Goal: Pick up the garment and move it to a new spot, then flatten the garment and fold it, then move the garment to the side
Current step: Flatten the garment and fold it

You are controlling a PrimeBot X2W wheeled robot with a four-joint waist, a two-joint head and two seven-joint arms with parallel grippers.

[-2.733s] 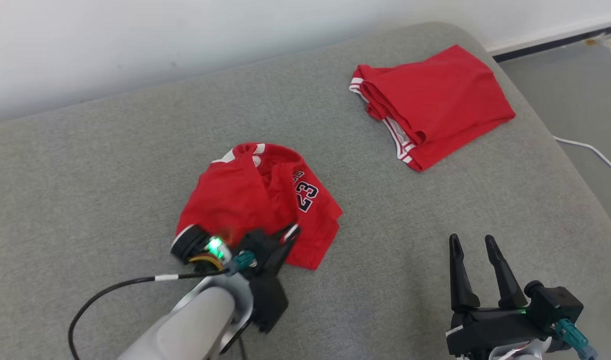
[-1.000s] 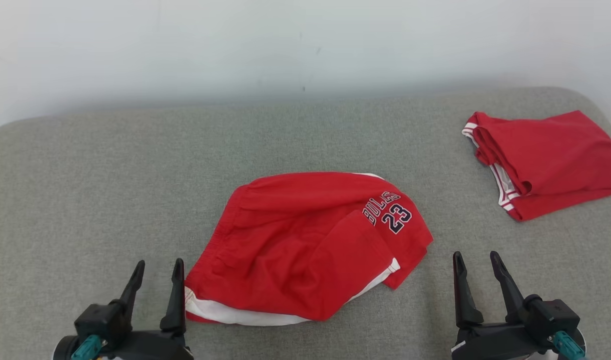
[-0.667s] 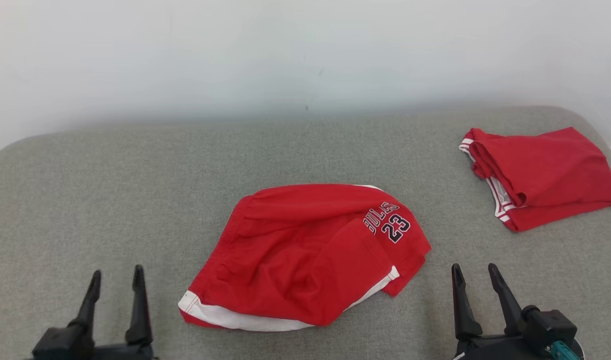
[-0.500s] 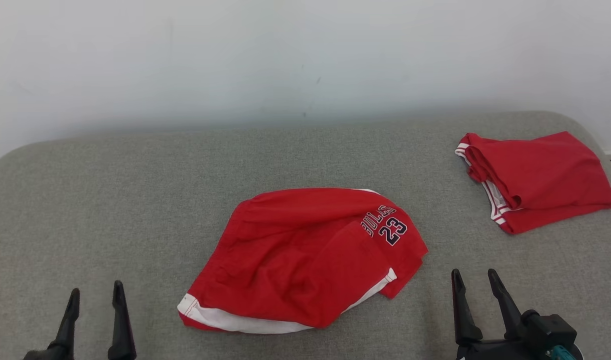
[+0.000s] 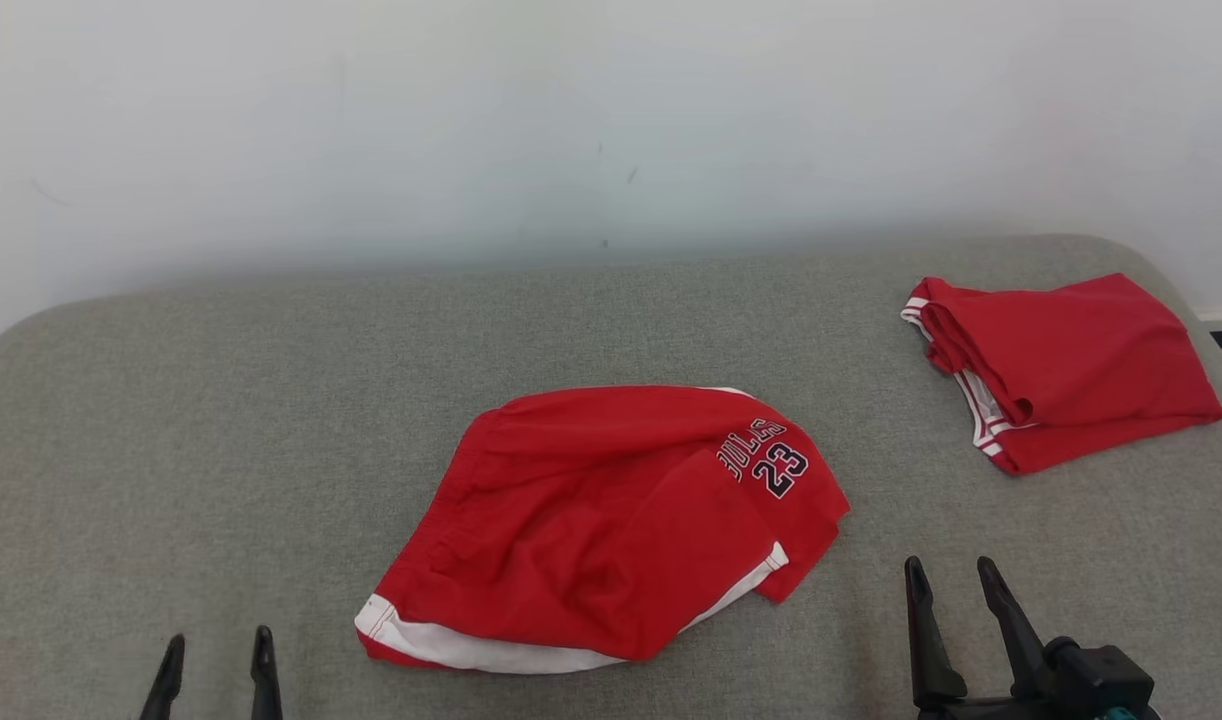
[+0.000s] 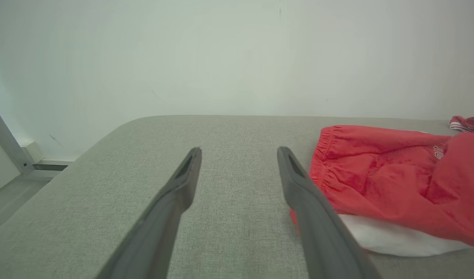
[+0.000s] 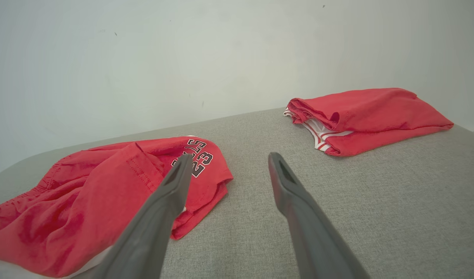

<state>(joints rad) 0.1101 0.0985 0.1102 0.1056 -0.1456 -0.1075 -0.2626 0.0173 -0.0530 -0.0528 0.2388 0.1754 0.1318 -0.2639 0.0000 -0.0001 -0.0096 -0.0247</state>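
Shorts (image 5: pixel 591 530) rumpled between left gripper (image 5: pixel 219 645), right gripper (image 5: pixel 949 570) — jaws apart, empty.

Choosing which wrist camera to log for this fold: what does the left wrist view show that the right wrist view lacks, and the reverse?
Left wrist view's own: the open left claw and a grey metal bar by the wall at its left edge. Right wrist view's own: the open right claw, the readable 23 print and the folded red garment seen whole. Shared: the red shorts lying on the grey cushion, and the pale wall.
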